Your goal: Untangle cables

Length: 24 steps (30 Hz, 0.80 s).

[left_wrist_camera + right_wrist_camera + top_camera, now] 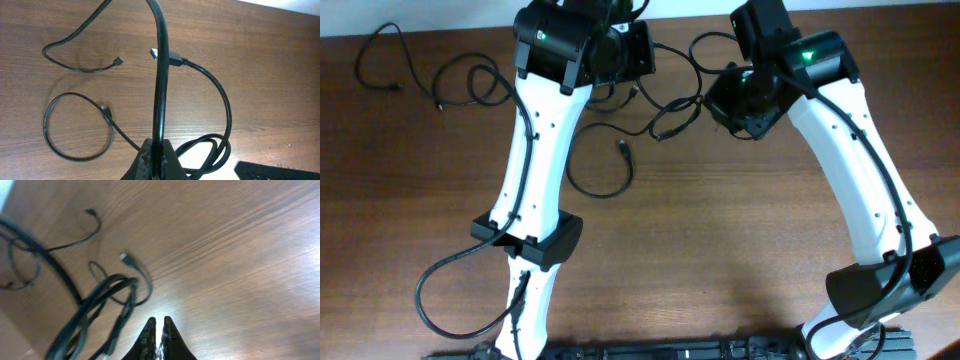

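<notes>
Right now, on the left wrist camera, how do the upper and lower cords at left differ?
The lower cord curls into a closed ring; the upper cord forms an open hook. The lower runs toward the left tool; the upper leaves the top edge. Both are thin and black.

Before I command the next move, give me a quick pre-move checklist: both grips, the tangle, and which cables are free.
1. The left gripper has a hold: ok, shut on the black cable rising from its fingers.
2. The right gripper has a hold: not ok, shut with nothing seen between its fingers; the bundle lies beside it.
3. The bundle is separated: not ok, its strands overlap.
4. The loop is free of the held cable: cannot tell, its tail runs under the left gripper.
5. The far-left cable is apart: ok, it lies alone.
</notes>
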Motion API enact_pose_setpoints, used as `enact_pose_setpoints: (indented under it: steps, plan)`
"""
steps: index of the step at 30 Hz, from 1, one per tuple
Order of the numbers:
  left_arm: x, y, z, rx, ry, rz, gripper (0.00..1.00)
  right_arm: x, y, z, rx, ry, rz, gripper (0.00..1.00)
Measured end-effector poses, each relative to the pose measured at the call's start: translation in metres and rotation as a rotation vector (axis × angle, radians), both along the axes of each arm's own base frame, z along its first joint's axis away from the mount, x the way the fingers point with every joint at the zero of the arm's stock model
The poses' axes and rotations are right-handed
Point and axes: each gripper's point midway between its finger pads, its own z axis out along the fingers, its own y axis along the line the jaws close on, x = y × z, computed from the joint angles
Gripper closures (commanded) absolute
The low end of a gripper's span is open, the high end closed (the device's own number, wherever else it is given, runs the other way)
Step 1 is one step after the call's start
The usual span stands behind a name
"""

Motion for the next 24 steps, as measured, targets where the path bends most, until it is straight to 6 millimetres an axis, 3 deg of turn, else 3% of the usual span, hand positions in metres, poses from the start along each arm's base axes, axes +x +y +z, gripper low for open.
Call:
enact_pose_setpoints:
  steps: [5,7,13,17,18,20,22,24]
  plan:
    - [0.017,0.038,0.003,0.182,-0.092,0.135,1.0,-0.013,-0.067,-0.012,-0.174,0.096,-0.135,0.96]
    - [0.02,0.045,0.0,0.22,-0.095,0.157,1.0,-0.012,-0.088,-0.012,-0.219,0.098,-0.182,0.96]
    - [0.021,0.048,-0.011,0.257,-0.068,0.163,1.0,-0.019,-0.126,-0.01,-0.409,0.104,-0.233,0.96]
    - [0.021,0.051,-0.006,0.25,-0.079,0.17,1.0,-0.017,-0.135,-0.009,-0.466,0.094,-0.246,0.96]
    - [0.02,0.052,0.001,0.24,-0.096,0.173,1.0,-0.016,-0.135,-0.012,-0.469,0.101,-0.244,0.96]
    - [0.005,0.059,0.042,0.187,-0.182,0.186,1.0,-0.013,-0.134,-0.022,-0.477,0.13,-0.237,0.96]
    - [-0.022,0.072,0.09,0.127,-0.279,0.2,1.0,-0.011,-0.129,-0.031,-0.456,0.159,-0.226,0.96]
    - [-0.038,0.081,0.116,0.094,-0.336,0.21,1.0,-0.011,-0.127,-0.033,-0.442,0.166,-0.222,0.96]
